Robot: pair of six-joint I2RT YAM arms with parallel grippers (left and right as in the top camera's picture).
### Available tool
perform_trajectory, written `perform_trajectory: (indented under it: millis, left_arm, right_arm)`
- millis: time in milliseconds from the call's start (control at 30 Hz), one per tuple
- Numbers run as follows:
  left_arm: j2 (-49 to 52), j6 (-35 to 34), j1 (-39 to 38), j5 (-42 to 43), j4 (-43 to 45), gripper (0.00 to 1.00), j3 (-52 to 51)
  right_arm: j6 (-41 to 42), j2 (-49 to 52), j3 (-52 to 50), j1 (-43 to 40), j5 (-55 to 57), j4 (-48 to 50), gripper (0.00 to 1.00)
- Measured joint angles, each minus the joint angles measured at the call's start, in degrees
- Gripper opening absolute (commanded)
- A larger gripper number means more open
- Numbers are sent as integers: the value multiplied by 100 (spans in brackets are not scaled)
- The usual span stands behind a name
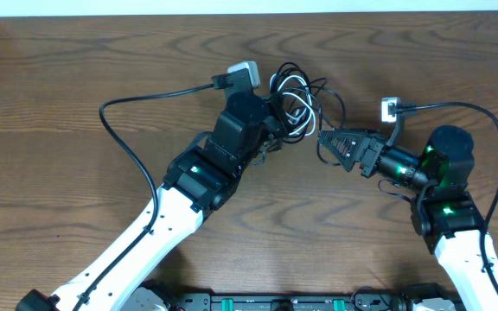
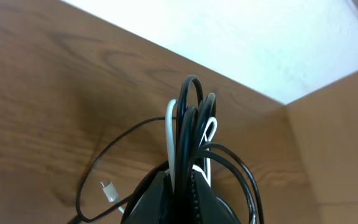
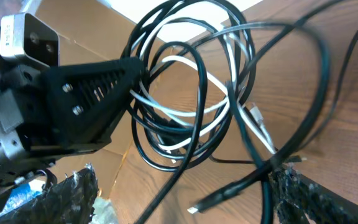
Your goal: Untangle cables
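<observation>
The cables (image 1: 299, 97) are a tangled bunch of black loops with a white strand, at the table's upper middle. My left gripper (image 1: 281, 118) is shut on the bunch. In the left wrist view the loops (image 2: 190, 118) stand up out of the closed jaws (image 2: 182, 186), and a white plug end (image 2: 109, 190) hangs in the air at the left. My right gripper (image 1: 325, 143) is open, just right of the bunch. In the right wrist view its fingers (image 3: 191, 199) are wide apart, with black strands and a black plug end (image 3: 224, 195) hanging between them. The tangle (image 3: 191, 93) and the left gripper (image 3: 86, 102) are beyond.
The wooden table (image 1: 76, 60) reaches to a white far edge (image 1: 249, 7). Thick black arm cables arc out at the left (image 1: 118, 136) and the right (image 1: 491, 121). The wrist cameras (image 1: 243, 74) (image 1: 390, 109) stick out near the bunch.
</observation>
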Motion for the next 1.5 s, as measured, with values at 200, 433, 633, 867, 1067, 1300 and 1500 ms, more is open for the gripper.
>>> perform_trajectory:
  millis: [200, 433, 633, 867, 1067, 1300, 1500]
  left_arm:
    - [0, -994, 0, -417, 0, 7, 0]
    - [0, -2551, 0, -1141, 22, 8, 0]
    - [0, -3034, 0, -1504, 24, 7, 0]
    - [0, -3794, 0, -1401, 173, 8, 0]
    - [0, -3947, 0, -780, 170, 8, 0]
    - [0, -3985, 0, -529, -9, 7, 0]
    - [0, -3864, 0, -529, -28, 7, 0]
  right_arm:
    - [310, 0, 0, 31, 763, -17, 86]
    - [1543, 0, -2, 48, 1797, 741, 85]
    - [1878, 0, 0, 529, 2039, 887, 85]
    - [1930, 367, 0, 1005, 2588, 909, 74]
    - [2020, 750, -2, 1137, 2791, 1121, 74]
    - [2124, 1012, -2, 1320, 2844, 1534, 75]
    - [2129, 1012, 0, 1338, 2793, 1700, 77]
